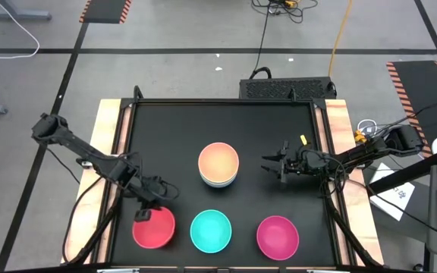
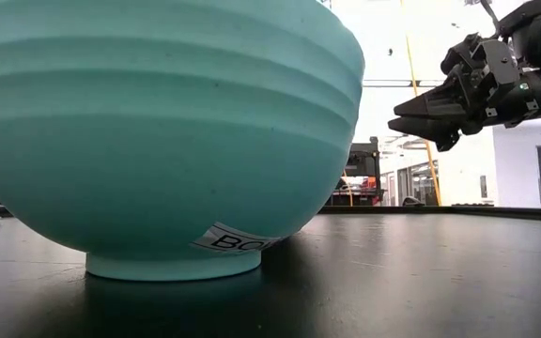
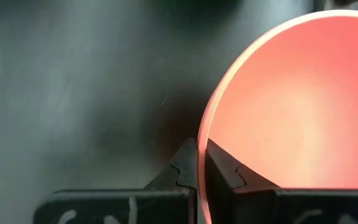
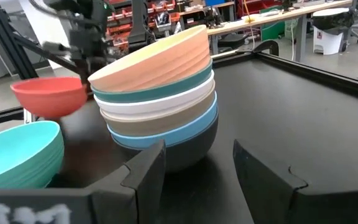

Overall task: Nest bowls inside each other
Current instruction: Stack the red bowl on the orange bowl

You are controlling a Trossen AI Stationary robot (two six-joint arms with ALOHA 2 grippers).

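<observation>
A: High view. What lies on the black surface (image 1: 165,136)?
B: A stack of nested bowls (image 1: 218,165), peach-orange on top, stands at the centre. Along the near edge sit the red-pink bowl (image 1: 154,227), the turquoise bowl (image 1: 211,230) and the magenta bowl (image 1: 278,235). The left gripper (image 1: 147,214) is at the red-pink bowl's far rim; the right gripper (image 1: 268,164) hangs just beside the stack, apart from it.

A: Low view?
B: The turquoise bowl (image 2: 158,131) fills the foreground, standing on its foot. The right gripper (image 2: 404,115) hangs above the surface, holding nothing.

A: Left wrist view?
B: The jaws are closed on the red-pink bowl's rim (image 3: 201,149), one finger inside, one outside.

A: Right wrist view?
B: The jaws stand open and empty before the stack (image 4: 160,93): peach-orange, dark green, white, olive-grey, blue, black at the bottom. The red-pink bowl (image 4: 50,94) sits beyond, held by the left gripper (image 4: 81,62).
</observation>
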